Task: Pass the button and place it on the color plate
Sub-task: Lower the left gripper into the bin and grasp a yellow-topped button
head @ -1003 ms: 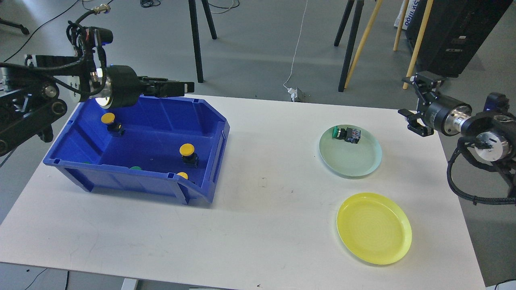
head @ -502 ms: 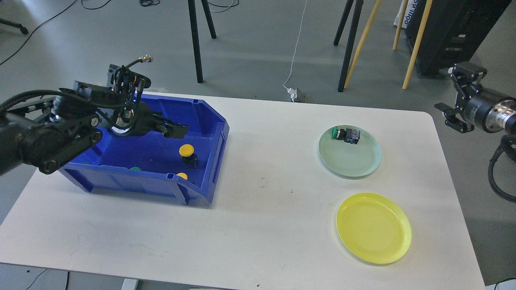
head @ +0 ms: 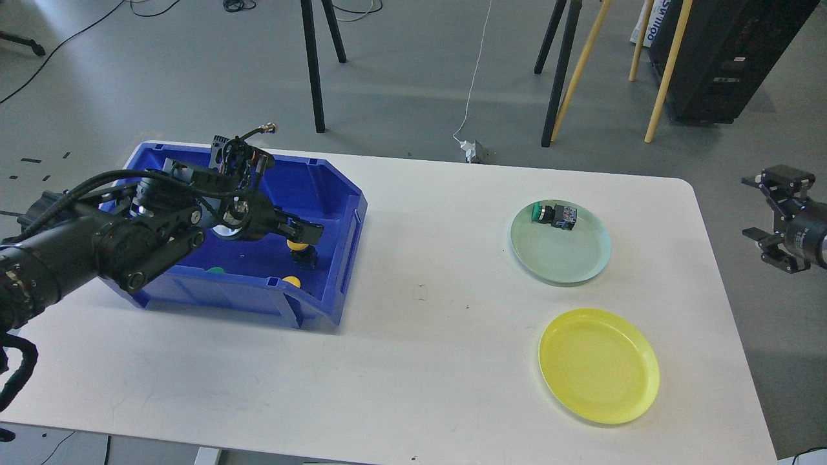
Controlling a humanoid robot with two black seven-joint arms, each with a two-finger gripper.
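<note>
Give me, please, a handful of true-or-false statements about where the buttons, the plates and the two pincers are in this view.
1. The green plate holds a green-capped button. True.
2. The yellow plate already has a button on it. False: it holds nothing.
3. The left pincer is inside the blue bin, right by a yellow button. True.
4. The right pincer hovers over the green plate. False: it sits beyond the table's right edge, off the surface.
5. The yellow plate lies farther from the robot than the green plate. False: it lies nearer.
</note>
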